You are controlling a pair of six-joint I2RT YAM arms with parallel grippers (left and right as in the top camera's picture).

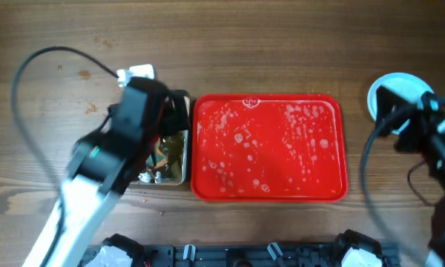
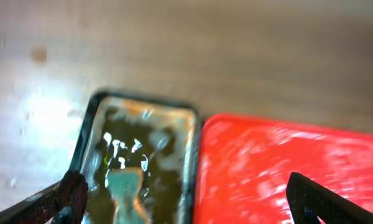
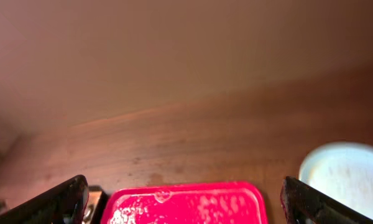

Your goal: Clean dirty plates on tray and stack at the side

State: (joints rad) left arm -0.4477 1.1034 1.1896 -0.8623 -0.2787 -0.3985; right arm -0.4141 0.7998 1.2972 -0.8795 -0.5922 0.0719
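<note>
Left tool (image 2: pixel 185 193) over the dark pan (image 2: pixel 143 143) and right tool (image 3: pixel 183 190) are held opened wide and empty, the tray (image 1: pixel 271 148) between them is bare but wet, and the plates (image 3: pixel 348 177) are seen just right of the right tool, so little is judged left.

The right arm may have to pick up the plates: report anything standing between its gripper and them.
Nothing visible does. The right gripper hangs open, and the plates lie on the table just right of the red tray, with no object between. Overhead, only the arm itself covers part of them.
</note>
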